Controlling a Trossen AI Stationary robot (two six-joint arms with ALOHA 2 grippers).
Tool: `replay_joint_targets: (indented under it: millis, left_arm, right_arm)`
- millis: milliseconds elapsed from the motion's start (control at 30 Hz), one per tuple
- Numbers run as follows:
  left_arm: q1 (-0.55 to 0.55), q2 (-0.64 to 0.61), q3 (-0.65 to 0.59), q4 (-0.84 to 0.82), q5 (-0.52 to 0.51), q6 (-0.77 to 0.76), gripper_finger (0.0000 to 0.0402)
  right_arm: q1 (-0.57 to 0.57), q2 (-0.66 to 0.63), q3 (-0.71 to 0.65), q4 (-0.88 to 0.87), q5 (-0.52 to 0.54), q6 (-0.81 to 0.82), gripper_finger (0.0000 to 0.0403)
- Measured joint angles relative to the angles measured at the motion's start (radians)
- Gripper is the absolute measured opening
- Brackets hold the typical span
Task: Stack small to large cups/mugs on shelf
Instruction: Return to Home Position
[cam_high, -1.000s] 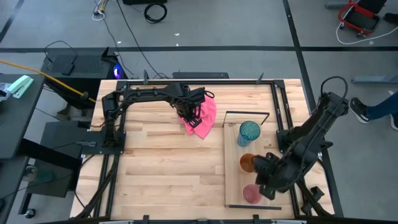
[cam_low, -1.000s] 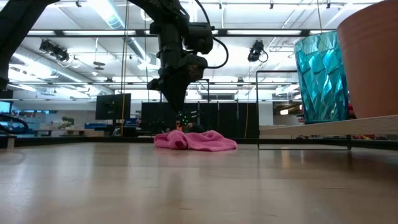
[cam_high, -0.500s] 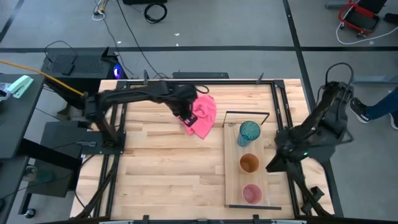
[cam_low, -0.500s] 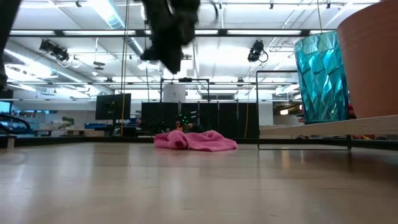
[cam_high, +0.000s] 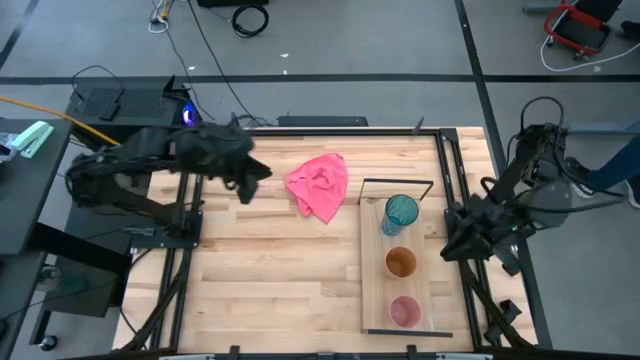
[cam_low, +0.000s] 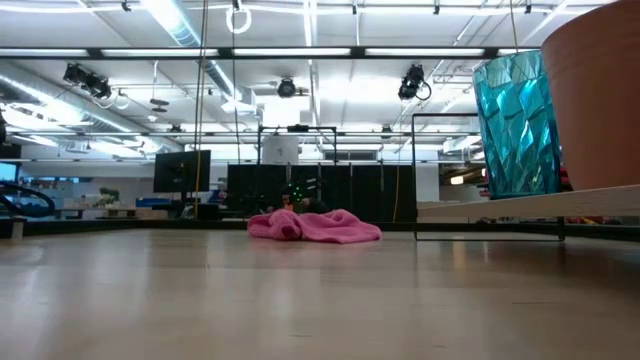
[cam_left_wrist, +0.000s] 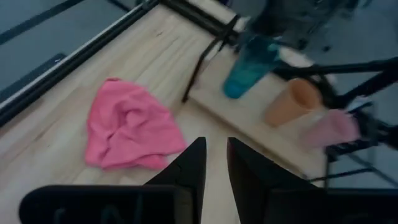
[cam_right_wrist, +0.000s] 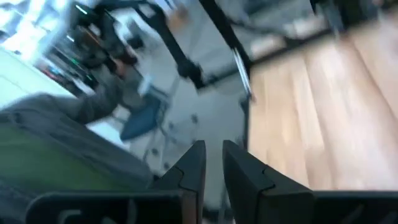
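**Three cups in a row on the shelf, both arms clear**

Risk: nesting may tip the teal tumbler (cam_high: 400, 213) or nudge the orange-brown cup (cam_high: 400, 262) and pink cup (cam_high: 405, 311) along the shelf (cam_high: 372, 290). Left gripper (cam_left_wrist: 211, 163) and right gripper (cam_right_wrist: 211, 163), off to either side, appear nearly closed, holding nothing.

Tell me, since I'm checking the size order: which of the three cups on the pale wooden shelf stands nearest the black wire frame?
The tall translucent teal tumbler. It stands right by the thin black wire frame; the orange-brown cup sits mid-shelf and the small pink cup at the far end.
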Motion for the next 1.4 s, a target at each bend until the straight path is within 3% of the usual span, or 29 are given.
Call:
replay_joint_targets:
  millis: [167, 300, 467, 667, 967, 1400]
  left_arm:
    - [-0.131, -0.066, -0.014, 0.059, -0.049, 0.033, 0.0070]
    - [-0.260, -0.132, -0.175, 0.319, -0.113, 0.093, 0.0067]
    - [-0.337, -0.223, -0.452, 0.658, -0.109, 0.133, 0.0074]
    - [-0.340, -0.340, -0.664, 0.857, -0.114, 0.127, 0.0079]
    - [-0.296, -0.599, -0.828, 0.984, -0.093, 0.200, 0.0080]
    - [-0.294, -0.881, -0.853, 0.972, -0.075, 0.321, 0.0074]
  right_arm:
    - [0.008, 0.011, -0.013, 0.268, -0.017, -0.251, 0.0062]
    - [0.046, 0.012, -0.087, 0.480, -0.051, -0.377, 0.0062]
    - [0.059, -0.010, -0.304, 0.819, -0.091, -0.452, 0.0062]
    - [0.040, -0.092, -0.596, 1.269, -0.219, -0.516, 0.0062]
    - [0.022, -0.403, -0.740, 1.263, -0.234, -0.638, 0.0062]
    - [0.022, -0.765, -0.741, 1.034, -0.233, -0.749, 0.0062]
